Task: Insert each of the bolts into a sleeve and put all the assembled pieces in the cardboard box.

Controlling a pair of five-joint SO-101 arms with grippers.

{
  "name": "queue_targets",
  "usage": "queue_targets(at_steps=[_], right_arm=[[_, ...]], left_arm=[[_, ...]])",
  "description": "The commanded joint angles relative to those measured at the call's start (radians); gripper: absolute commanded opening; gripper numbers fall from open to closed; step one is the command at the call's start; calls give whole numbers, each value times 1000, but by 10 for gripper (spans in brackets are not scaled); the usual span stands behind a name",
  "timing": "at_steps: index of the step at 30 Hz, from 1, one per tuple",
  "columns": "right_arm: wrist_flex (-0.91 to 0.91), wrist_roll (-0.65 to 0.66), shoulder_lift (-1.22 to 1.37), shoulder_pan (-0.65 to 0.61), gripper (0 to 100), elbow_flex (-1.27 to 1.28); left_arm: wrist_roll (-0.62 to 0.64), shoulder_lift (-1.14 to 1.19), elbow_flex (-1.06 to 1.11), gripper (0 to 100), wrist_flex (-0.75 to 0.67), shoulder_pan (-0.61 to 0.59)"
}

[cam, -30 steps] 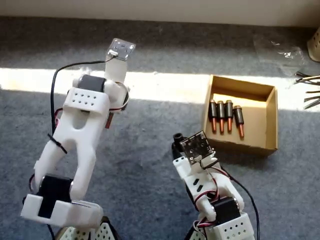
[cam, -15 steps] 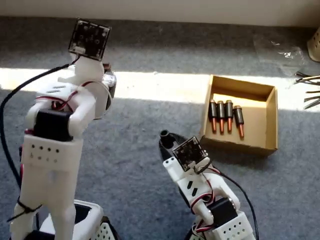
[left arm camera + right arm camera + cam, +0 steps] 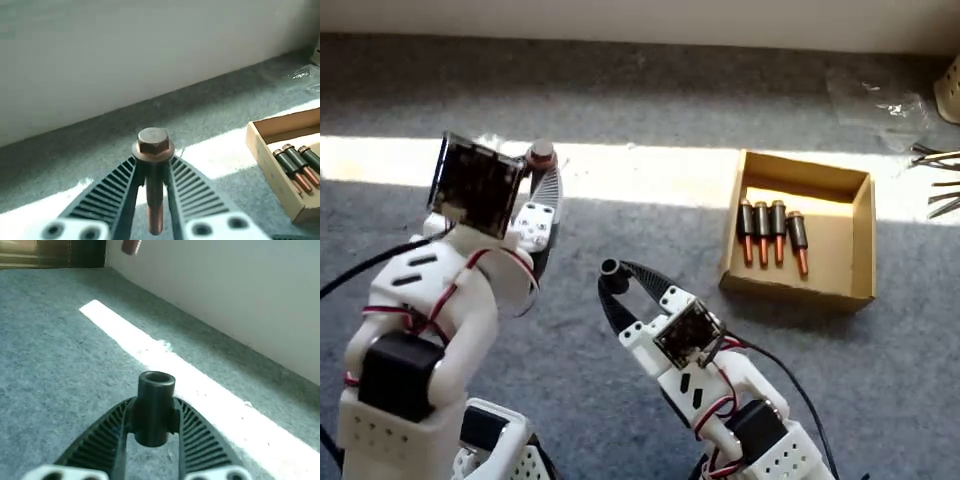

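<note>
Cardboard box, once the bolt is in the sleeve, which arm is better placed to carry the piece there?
Right, probably. The right gripper, shut on the sleeve, sits nearer the cardboard box in the high view; the left gripper, holding the bolt, is farther from it.

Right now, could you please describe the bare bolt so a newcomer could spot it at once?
Look left of the cardboard box, across the grey carpet, to the left gripper. Clamped between its fingers is the bolt, hex head sticking out beyond them. Unlike the four pieces in the box, it wears no dark sleeve.
</note>
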Motion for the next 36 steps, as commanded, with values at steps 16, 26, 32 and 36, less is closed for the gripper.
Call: queue_targets(at_steps=[16,26,32,36], right_arm=[[-94,-247,-5,-33,4,107],[-94,-241,-4,-31,4,107],[-94,-239,-4,-33,4,107],[-94,-239,-5,-33,4,107]], left_arm=[[186,-360,239,6,-192,28],[149,-450,352,6,-265,222],[149,-470,398,6,-265,226],[149,-467,407,6,-278,302]])
